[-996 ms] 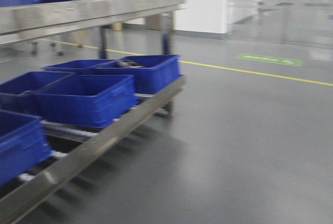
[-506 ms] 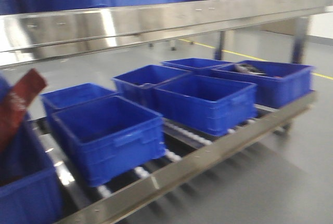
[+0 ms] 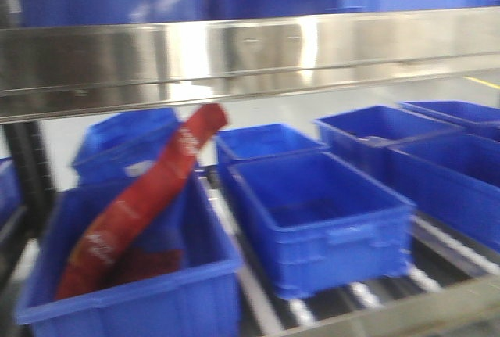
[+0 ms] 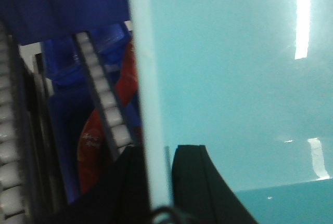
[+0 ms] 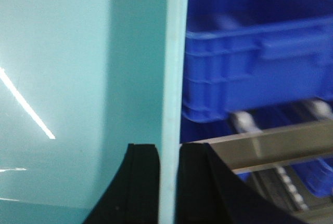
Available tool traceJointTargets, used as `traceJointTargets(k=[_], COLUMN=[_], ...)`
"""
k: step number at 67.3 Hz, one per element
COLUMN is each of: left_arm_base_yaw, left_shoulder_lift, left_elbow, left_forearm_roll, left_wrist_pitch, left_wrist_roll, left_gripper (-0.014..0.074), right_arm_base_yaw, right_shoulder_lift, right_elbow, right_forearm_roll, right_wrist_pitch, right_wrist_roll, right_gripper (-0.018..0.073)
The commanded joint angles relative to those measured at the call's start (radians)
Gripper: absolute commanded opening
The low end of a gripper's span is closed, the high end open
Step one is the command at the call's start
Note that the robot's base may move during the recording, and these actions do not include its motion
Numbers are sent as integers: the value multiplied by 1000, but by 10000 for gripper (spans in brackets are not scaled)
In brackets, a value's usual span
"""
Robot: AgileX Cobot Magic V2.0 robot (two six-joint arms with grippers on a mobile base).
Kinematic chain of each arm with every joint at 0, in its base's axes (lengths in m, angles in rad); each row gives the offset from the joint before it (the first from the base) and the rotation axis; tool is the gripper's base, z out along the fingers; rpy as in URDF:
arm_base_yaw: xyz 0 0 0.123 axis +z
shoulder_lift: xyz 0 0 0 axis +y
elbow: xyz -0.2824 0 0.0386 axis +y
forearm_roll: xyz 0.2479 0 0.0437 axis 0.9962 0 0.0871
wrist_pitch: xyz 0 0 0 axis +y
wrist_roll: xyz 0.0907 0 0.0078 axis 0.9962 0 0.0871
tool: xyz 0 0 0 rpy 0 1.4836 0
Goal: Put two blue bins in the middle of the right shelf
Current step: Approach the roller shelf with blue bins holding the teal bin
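A pale cyan bin fills both wrist views; I cannot tell whether it is one bin or two stacked. My left gripper (image 4: 158,180) is shut on its thick pale wall, one black finger (image 4: 200,182) inside the bin (image 4: 234,78) and one outside. My right gripper (image 5: 169,182) is shut on the opposite wall of the bin (image 5: 78,52) in the same way. The bin and both grippers are out of the front view. There a shiny steel shelf level with a tall front lip (image 3: 250,55) crosses the frame above a lower level.
Several dark royal-blue bins (image 3: 320,212) sit on the lower roller level. The near left one holds a red bag (image 3: 141,212). More dark bins stand on the steel level. A dark bin (image 5: 250,63) and steel rail (image 5: 270,146) lie right of my right gripper; rollers (image 4: 10,156) left of my left.
The front view has swung left along the rack and closer. The dark bins slid rightward in frame, the open floor is gone, and the red bag has come fully into view.
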Motion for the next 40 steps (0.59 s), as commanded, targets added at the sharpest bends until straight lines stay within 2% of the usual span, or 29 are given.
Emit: traceJointTargets(k=[1,40], left_arm_base_yaw=[-5,-5], left_shoulder_lift=[-11,-11], left_elbow=[-14,-14], left_forearm_roll=[-3,-3], left_wrist_pitch=[-91,-91], left_wrist_roll=[8,8], left_gripper=[-111,-111], right_arm_base_yaw=[9,9], right_shoulder_lift=[-18,-18], right_elbow=[-17,-17], right_forearm_roll=[13,13], right_wrist_pitch=[-144,-150], right_wrist_roll=[-9,-9], right_gripper=[-165,-165])
